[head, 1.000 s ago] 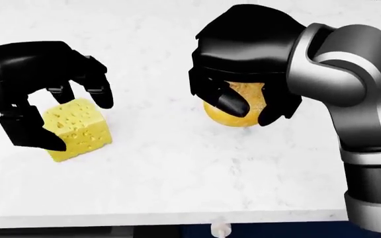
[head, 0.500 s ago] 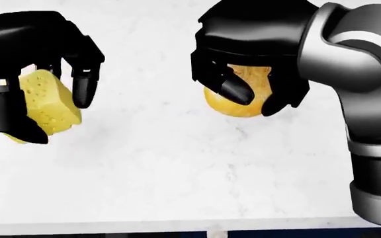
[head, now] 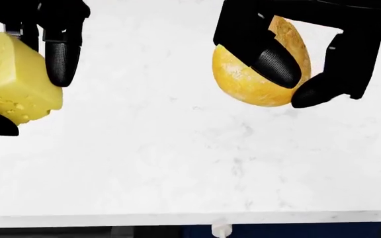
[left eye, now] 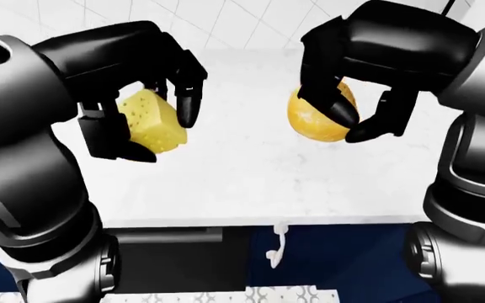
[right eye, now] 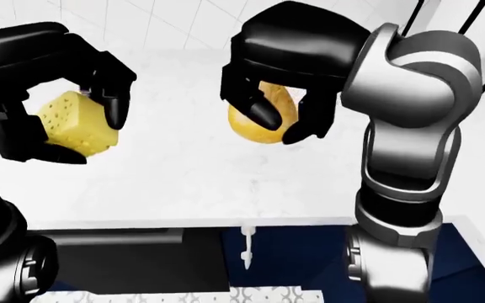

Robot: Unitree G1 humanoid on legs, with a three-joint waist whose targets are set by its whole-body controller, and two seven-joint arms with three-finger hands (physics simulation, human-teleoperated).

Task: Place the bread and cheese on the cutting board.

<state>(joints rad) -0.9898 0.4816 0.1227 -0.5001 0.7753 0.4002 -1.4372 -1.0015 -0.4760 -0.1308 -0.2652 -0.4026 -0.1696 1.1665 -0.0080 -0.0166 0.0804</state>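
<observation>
My left hand (left eye: pixel 142 123) is shut on the cheese (left eye: pixel 152 123), a yellow block with small holes, held in the air above the white counter (head: pixel 177 163). The cheese (head: pixel 12 82) sits at the left edge of the head view, black fingers (head: pixel 61 54) across its top. My right hand (left eye: pixel 348 117) is shut on the bread (left eye: pixel 318 120), a round golden loaf, also lifted off the counter. In the head view the bread (head: pixel 243 79) hangs at top centre with a finger (head: pixel 276 62) over it. No cutting board shows in any view.
The white marble counter runs across all views, its near edge (head: pixel 177 218) along the bottom of the head view. Below it are dark cabinet fronts with a small white handle (left eye: pixel 278 243). White wall tiles (left eye: pixel 226 19) rise behind the counter.
Both hands have risen with their loads: the cheese, on the counter a second ago, is now gripped and lifted, and the bread has come up too. Both appear larger and higher in the head view.
</observation>
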